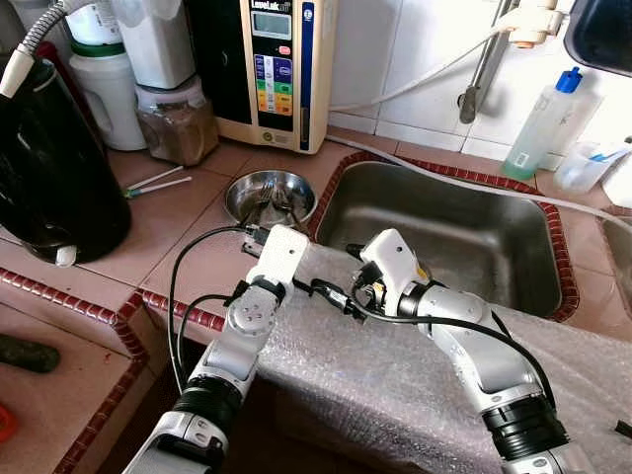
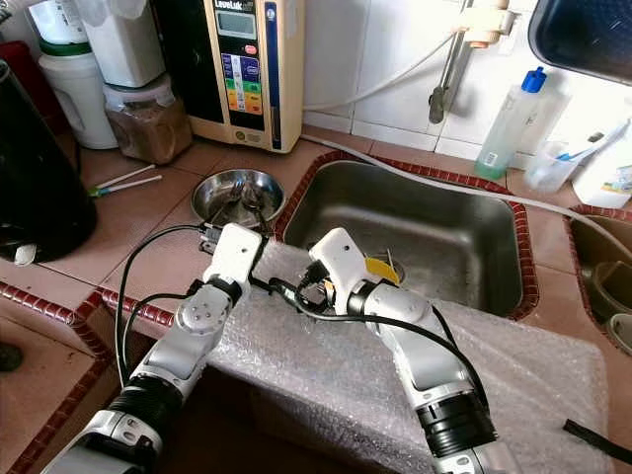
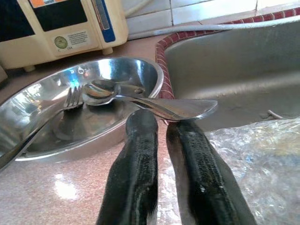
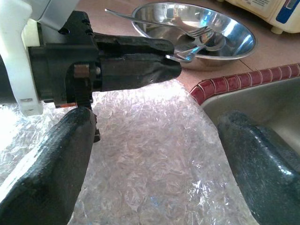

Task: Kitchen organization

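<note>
left arm (image 1: pixel 237 336): bent at the elbow, reaching forward
left gripper (image 3: pixel 161 123): fingers nearly together, pretty much closed
right arm (image 1: pixel 474 346): angled in toward the left one
right gripper (image 4: pixel 154 154): fingers spread wide, holding nothing

Steel bowl (image 1: pixel 270 196) holds a spoon (image 3: pixel 101 90) and fork (image 3: pixel 72 97)

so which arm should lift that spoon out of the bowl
Left. The left gripper already sits at the spoon handle jutting over the steel bowl rim; the right gripper hangs open over bubble wrap.
</note>
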Motion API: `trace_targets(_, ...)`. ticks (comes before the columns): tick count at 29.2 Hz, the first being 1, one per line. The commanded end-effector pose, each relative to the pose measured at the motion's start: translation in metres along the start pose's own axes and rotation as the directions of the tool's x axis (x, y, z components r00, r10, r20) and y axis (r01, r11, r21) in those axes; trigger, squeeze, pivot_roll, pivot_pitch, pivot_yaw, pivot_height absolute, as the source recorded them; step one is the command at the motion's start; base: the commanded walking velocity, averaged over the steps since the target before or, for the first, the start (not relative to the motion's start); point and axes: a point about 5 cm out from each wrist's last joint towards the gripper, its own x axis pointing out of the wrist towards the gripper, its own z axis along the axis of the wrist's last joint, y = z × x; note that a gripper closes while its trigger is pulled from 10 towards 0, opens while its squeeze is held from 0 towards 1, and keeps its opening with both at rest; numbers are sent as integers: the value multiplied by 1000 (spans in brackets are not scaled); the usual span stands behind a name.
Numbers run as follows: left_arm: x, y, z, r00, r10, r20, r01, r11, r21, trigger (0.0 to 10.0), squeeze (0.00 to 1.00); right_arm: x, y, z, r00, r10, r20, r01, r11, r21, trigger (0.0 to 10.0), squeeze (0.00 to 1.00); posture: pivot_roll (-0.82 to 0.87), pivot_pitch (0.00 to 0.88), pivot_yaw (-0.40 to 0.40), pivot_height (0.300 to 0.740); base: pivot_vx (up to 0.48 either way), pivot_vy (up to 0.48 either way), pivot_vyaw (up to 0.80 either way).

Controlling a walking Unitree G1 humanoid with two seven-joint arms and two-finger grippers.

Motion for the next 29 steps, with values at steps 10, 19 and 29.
trace_targets(10, 1, 1, -1, 1000, 17, -4, -17, 1000, 13, 10000, 1000, 1, -1, 3, 1000, 5, 6, -5, 1000, -28, 10000, 0, 44, 0, -11, 740, 0, 0, 0)
trace_targets(19, -1, 7, -3, 999, 48, -17, -47, 997, 56, 10000, 1000, 1, -2, 3, 1000, 7, 3, -6, 1000, -30, 10000, 0, 44, 0, -12, 740, 0, 0, 0)
trace_targets(29, -3, 15, -10, 997, 58, -47, -54, 995, 83, 10000, 0, 1, -1, 2, 1000, 7, 2, -7, 1000, -29, 10000, 0, 44, 0, -11, 740, 0, 0, 0)
